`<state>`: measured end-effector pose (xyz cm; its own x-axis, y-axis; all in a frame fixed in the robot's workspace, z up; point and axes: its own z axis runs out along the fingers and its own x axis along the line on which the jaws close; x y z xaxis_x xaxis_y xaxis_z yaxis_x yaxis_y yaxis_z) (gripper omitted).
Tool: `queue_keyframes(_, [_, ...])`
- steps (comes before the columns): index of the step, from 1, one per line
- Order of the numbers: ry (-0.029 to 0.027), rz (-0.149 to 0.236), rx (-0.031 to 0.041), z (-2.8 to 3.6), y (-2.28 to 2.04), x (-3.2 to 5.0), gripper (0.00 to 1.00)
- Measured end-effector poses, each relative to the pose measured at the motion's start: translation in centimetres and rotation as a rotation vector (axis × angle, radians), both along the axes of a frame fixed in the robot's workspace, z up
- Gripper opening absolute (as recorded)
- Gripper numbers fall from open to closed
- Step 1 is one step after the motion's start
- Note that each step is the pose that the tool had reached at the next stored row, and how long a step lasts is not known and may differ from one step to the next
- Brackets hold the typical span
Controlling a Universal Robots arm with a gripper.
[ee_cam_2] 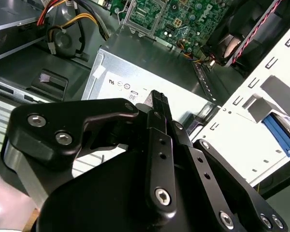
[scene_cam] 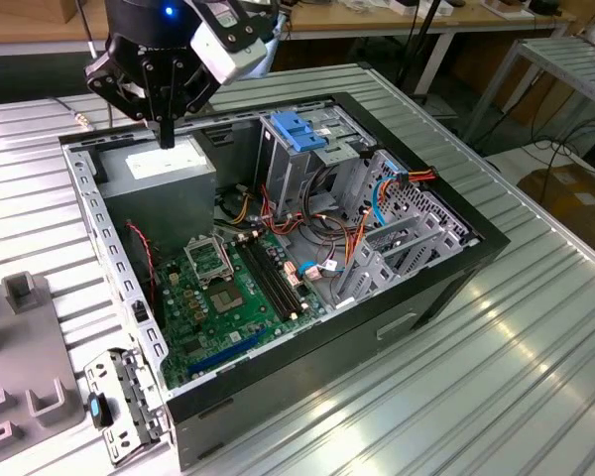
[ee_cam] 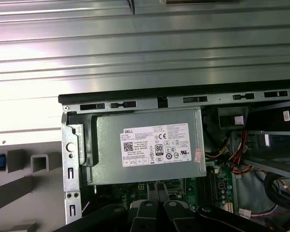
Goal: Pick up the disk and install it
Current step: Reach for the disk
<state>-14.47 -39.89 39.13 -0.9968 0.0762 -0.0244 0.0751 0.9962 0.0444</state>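
My tool (scene_cam: 166,137) hangs just above the grey power box (scene_cam: 164,169) in one corner of the open computer case (scene_cam: 94,213). Its fingers are pressed together with nothing between them, so it is closed and empty. It points straight down, I think so that it can reach into the case from above.

The case lies on its side with the big side off. That must be so the green board (scene_cam: 228,288) and the tall cage with the blue cap (scene_cam: 296,134) can be reached from the top.

I cannot tell for sure where the disk is. In the second wrist view a blue strip (ee_cam_2: 280,137) lies just outside the white case wall (ee_cam_2: 241,130). It may be the disk's blue frame, but I cannot be sure. My tool is not touching it.

The surface (scene_cam: 496,377) is shiny metal with long ribs. Grey holder blocks (scene_cam: 25,288) sit on it at the exterior view's left, beside the case. Behind are wooden tables (scene_cam: 377,20), with cables (scene_cam: 565,149) lying on the floor.
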Motion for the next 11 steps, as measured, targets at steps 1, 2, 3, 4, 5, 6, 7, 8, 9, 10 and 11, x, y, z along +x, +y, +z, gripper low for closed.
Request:
queue_keyframes(1, [0.0001,0.000,0.0000,-0.01,0.00,-0.08,0.11])
queue_keyframes(2, [0.0000,0.000,0.0000,-0.02,0.00,-0.13,0.11])
queue_keyframes(3, [0.0001,0.000,0.0000,-0.03,0.00,-0.19,0.11])
queue_keyframes(4, [0.0002,0.000,0.0000,-0.03,0.00,-0.23,0.11])
queue_keyframes(5, [0.0003,0.000,-0.0001,-0.04,0.00,-0.28,0.11])
queue_keyframes(6, [0.0004,0.000,-0.0001,-0.05,0.00,-0.32,0.11])
queue_keyframes(7, [0.0004,0.000,0.0000,-0.06,0.00,-0.36,0.11])
queue_keyframes(8, [0.0005,0.000,0.0000,-0.07,0.00,-0.42,0.11])
queue_keyframes(9, [0.0005,0.000,0.0000,-0.08,0.00,-0.49,0.11])
queue_keyframes(10, [0.0006,0.000,0.0000,-0.09,0.00,-0.56,0.11])
queue_keyframes(11, [0.0007,0.000,0.0000,-0.10,0.00,-0.62,0.11])
